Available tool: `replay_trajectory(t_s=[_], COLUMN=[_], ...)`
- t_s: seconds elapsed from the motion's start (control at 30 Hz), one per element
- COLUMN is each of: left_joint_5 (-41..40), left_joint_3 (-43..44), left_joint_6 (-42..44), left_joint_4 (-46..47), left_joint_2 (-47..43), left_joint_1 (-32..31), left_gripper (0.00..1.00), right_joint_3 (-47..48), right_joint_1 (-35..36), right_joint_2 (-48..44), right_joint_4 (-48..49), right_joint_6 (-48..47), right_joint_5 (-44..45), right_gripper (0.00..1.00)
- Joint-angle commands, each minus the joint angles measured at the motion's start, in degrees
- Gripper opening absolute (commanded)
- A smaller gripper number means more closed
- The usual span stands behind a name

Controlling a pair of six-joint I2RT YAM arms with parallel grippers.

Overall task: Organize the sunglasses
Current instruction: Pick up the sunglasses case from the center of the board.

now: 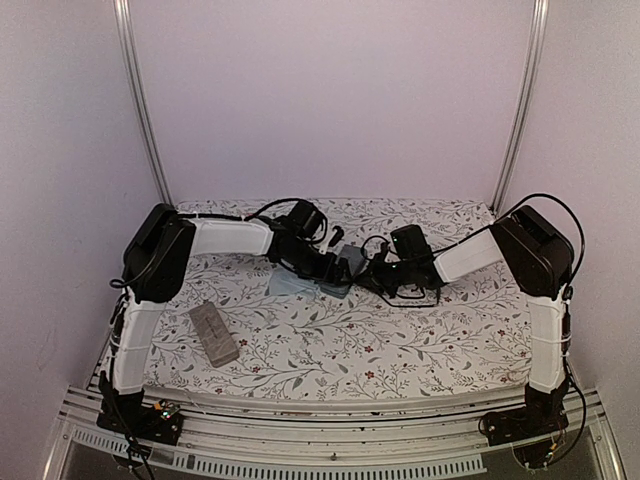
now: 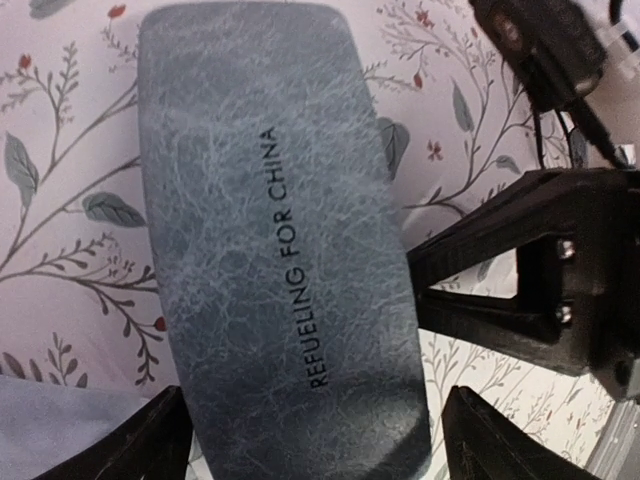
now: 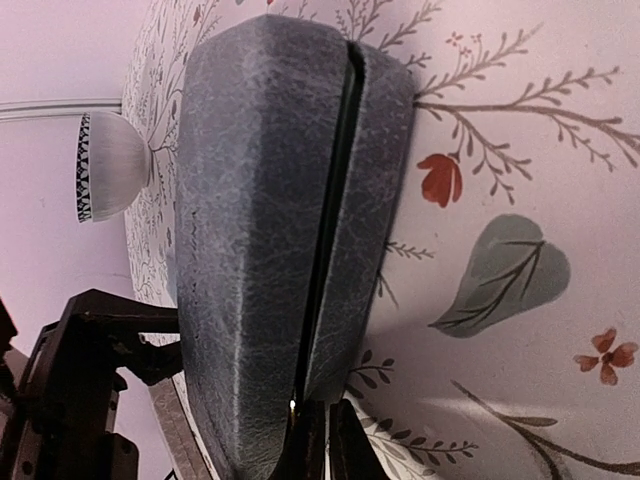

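Holds left jaws spread wide astride the shut blue-grey case [image 2: 270,250] at frame centre, right jaws pressed together at its seam end. Shows no sunglasses, likely inside the case. Seems not yet the closing step, calling next for keeping both arms at work on the case.

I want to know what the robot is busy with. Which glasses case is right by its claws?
The blue-grey case mid-table, printed REFUELING FOR CHINA: the left claw straddles it. The tan-grey case lies alone by the left arm.

Blue-grey crackle-marbled glasses case [image 2: 270,250], black lettering; white tablecloth [image 2: 70,230] sprigged with grey-green leaves, red flowers; tan-grey case [image 1: 213,333].
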Motion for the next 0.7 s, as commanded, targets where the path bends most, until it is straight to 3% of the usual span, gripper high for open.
replay_trajectory(t_s=[0.0,0.67], left_joint_5=[0.0,-3.3], left_joint_3=[0.1,3.5], left_joint_6=[0.5,4.3], left_joint_4=[-3.6,-12.0], left_joint_2=[1.9,4.4], left_joint_1=[-0.6,-3.8], left_gripper=[0.89,0.76], right_joint_3=[1.9,11.7], right_joint_1=[0.8,3.1], right_joint_2=[0.6,1.9], right_joint_4=[-1.3,-13.0], right_joint_6=[-0.7,-1.4], right_joint_5=[-0.4,1.0], right_gripper=[0.04,0.07])
